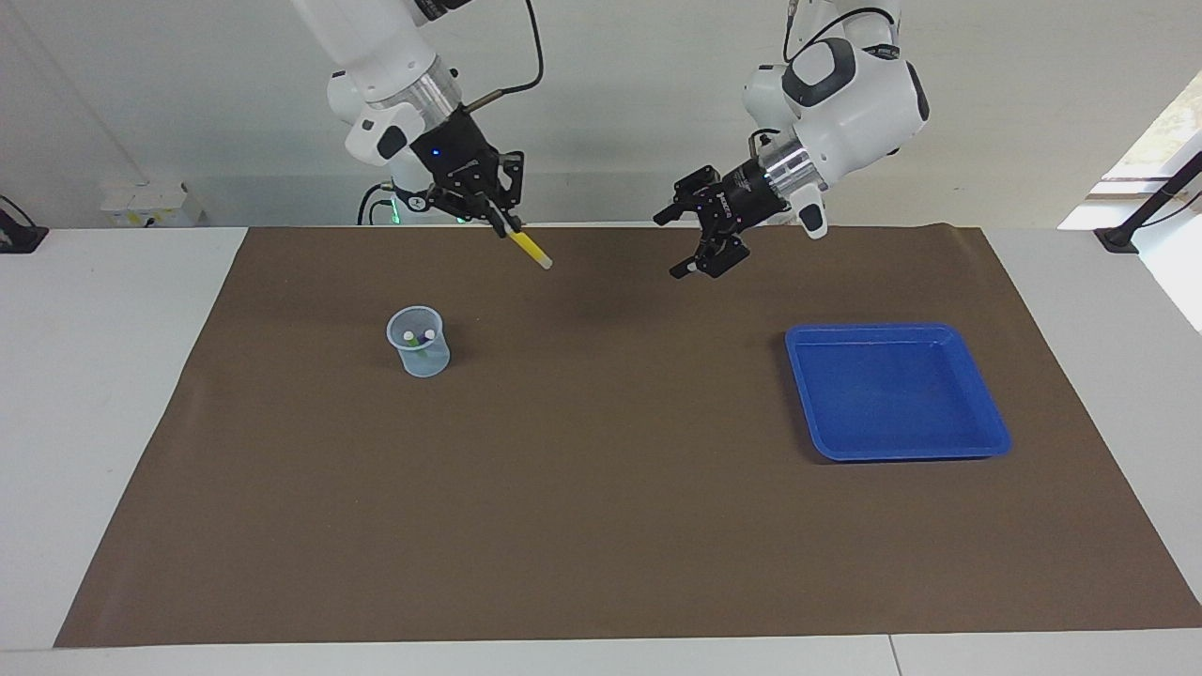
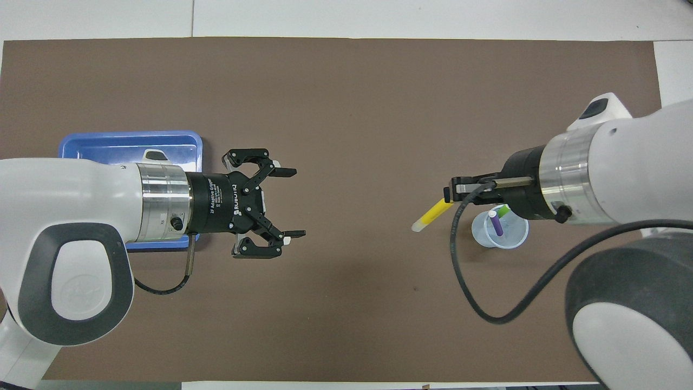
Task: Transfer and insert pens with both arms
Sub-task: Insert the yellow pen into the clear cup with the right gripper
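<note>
Clear plastic cup (image 1: 420, 344) holding purple pen (image 2: 496, 222) and green pen (image 2: 504, 210), shallow blue plastic tray (image 1: 897, 441), right gripper (image 1: 502, 222) fingers pinching yellow pen (image 1: 529, 248) over brown mat, left gripper (image 2: 287, 203) fingers spread.

Three pens (image 2: 431, 213), one cup (image 2: 501, 238), one blue tray (image 1: 897, 391), two grippers (image 2: 281, 203).

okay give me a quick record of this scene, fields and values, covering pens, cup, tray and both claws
yellow pen: held by right claw, up in the air, slanting down
purple pen: standing in cup
green pen: standing in cup
cup: clear, on brown mat, toward right arm's end
tray: blue, nothing in it
left claw: open, holding nothing, raised over mat
</note>
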Motion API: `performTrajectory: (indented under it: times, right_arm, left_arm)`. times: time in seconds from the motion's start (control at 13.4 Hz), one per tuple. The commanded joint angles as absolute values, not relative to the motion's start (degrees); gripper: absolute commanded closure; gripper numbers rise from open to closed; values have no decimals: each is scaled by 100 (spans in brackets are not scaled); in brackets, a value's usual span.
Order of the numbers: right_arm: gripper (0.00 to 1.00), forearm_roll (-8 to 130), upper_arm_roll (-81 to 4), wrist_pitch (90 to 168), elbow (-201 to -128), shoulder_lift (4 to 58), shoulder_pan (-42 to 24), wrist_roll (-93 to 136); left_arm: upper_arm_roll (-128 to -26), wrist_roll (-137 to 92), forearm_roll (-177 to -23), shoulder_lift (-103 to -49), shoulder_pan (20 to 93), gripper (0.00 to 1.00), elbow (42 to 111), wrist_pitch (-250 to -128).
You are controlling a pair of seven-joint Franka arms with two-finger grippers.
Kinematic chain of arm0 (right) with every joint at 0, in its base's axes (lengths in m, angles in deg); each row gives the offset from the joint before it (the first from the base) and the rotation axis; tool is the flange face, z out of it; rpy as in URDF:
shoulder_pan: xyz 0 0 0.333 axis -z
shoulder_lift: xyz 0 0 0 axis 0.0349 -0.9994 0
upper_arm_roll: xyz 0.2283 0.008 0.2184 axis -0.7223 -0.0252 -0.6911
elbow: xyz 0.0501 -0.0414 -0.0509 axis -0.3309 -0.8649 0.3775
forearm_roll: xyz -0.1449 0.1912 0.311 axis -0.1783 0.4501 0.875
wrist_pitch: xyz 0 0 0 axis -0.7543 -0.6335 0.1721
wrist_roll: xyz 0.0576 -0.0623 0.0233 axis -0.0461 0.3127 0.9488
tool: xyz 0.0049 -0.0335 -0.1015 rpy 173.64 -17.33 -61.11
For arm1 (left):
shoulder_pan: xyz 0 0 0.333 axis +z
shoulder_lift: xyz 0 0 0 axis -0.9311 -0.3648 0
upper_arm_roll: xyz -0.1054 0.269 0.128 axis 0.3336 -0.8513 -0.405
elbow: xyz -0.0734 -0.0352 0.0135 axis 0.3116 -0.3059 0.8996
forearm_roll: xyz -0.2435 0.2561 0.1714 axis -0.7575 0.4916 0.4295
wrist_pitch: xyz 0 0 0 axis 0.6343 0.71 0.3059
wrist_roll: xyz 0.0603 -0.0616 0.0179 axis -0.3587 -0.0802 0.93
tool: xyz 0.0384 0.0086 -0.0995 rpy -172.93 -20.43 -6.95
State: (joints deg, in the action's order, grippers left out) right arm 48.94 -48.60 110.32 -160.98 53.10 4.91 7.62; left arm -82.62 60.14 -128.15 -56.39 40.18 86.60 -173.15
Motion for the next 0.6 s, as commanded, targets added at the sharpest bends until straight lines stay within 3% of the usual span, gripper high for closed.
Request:
performTrajectory:
  times: [0.0,0.3,0.52]
  right_arm:
    - [100,3888,-4923,10641,-16120,5278,762,2236]
    - [100,3304,-4915,11252,-17278,5840,964,3463]
    - [100,3119,-4924,11878,-17922,5973,912,3763]
  left_arm:
    - [-8270,6066,-12801,-5565,4283,0,8713,-17369]
    - [-8270,6074,-12801,-5574,4565,0,8634,-17361]
    - [-8270,6048,-12801,-5591,4785,0,8573,-17413]
